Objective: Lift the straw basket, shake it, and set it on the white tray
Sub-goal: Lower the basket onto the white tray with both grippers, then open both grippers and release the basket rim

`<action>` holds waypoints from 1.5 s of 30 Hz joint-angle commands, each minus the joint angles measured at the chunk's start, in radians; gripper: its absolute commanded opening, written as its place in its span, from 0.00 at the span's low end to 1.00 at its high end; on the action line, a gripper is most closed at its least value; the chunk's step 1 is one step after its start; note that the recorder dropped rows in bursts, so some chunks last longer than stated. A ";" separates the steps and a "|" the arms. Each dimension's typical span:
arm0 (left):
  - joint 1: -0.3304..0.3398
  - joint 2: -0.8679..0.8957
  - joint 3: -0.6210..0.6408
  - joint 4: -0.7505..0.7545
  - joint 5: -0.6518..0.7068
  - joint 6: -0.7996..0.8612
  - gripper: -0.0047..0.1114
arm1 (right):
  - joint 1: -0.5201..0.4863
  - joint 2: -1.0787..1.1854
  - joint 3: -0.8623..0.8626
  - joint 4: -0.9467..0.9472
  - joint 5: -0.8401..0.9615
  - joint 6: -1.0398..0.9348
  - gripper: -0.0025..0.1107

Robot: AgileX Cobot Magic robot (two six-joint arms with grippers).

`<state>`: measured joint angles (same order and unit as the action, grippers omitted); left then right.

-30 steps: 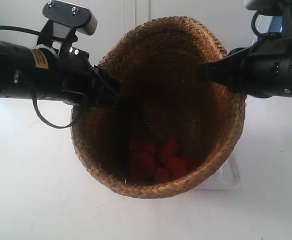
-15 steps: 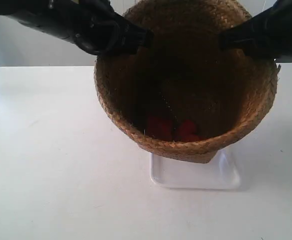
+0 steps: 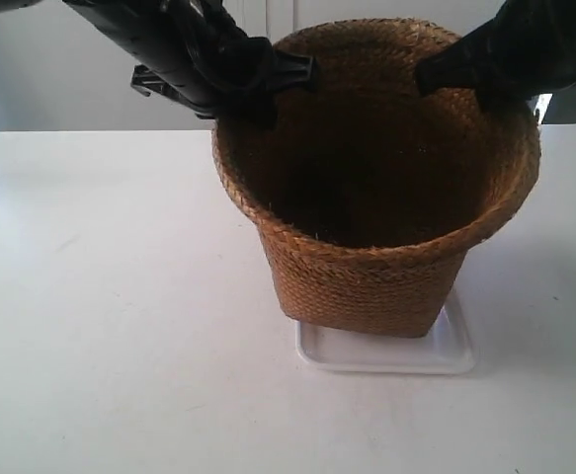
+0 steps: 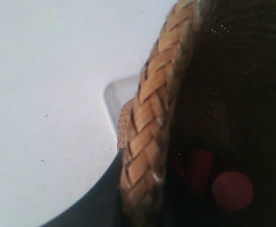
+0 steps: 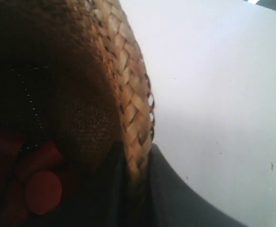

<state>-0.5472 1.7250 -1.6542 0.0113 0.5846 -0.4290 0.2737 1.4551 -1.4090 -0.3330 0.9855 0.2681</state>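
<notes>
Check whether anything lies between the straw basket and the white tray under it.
Nothing visible does. The straw basket is tilted toward the exterior camera, with its base right over the white tray, whose near edge shows bare. Whether the base touches it cannot be told.

We find the straw basket [image 3: 367,276] rough, matt braided straw (coarse weave); under it the white tray [image 3: 386,357] looks smooth, glossy plastic.
</notes>
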 commanded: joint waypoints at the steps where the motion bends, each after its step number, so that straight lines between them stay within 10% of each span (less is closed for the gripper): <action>1: 0.000 0.031 -0.011 0.024 -0.045 -0.133 0.04 | -0.046 0.035 -0.025 -0.021 -0.027 -0.047 0.02; 10: 0.000 0.066 -0.011 0.028 -0.099 -0.133 0.05 | -0.078 0.072 -0.026 0.011 -0.113 -0.109 0.02; 14: 0.000 0.066 -0.011 0.028 -0.108 -0.119 0.20 | -0.078 0.089 -0.026 0.011 -0.113 -0.111 0.11; 25: 0.000 0.066 -0.011 0.028 -0.106 -0.117 0.67 | -0.078 0.057 -0.026 0.004 -0.138 -0.107 0.69; 40: 0.000 -0.143 -0.011 0.259 0.084 -0.061 0.75 | -0.059 -0.123 -0.026 0.027 -0.241 -0.054 0.67; 45: -0.002 -0.235 0.015 0.250 0.217 0.132 0.52 | -0.028 -0.208 0.024 0.039 -0.289 -0.035 0.47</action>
<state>-0.5472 1.5395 -1.6601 0.2586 0.7201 -0.3819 0.2302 1.2884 -1.4132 -0.3069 0.7359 0.2196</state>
